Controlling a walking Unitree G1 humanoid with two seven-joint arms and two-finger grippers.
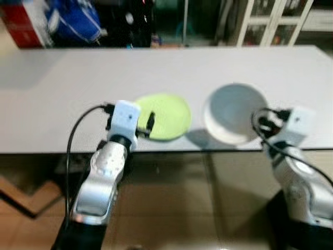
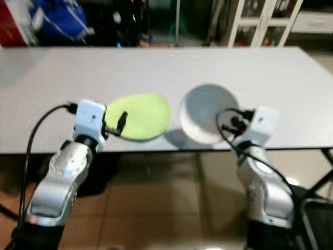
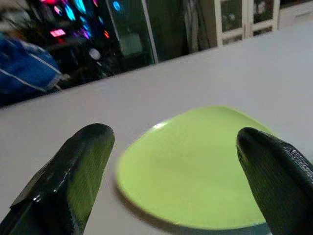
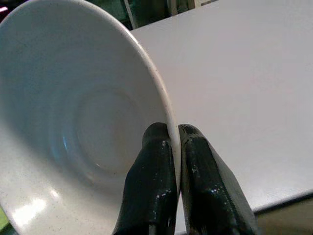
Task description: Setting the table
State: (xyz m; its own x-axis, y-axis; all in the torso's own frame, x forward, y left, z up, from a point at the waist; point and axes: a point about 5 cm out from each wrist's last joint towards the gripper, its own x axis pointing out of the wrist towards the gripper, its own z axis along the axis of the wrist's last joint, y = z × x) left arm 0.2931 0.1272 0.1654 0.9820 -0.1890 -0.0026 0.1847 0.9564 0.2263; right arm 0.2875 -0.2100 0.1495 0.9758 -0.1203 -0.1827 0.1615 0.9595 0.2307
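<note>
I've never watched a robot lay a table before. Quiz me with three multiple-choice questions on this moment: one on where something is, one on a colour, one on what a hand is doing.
1. Where does the plate lie relative to the bowl, by the robot's own sides?
A. to its left
B. to its right
C. inside it

2. What colour is the plate?
A. red
B. lime green
C. black

3. What is the right gripper doing?
A. hanging open in the air
B. pinching the bowl's rim
C. pressing on the plate

Answers:
1 A: the plate sits on the table nearer the left gripper, whose jaws are spread.
2 B: it is bright lime green.
3 B: the right gripper has the rim of the tilted white bowl between its closed jaws.
</note>
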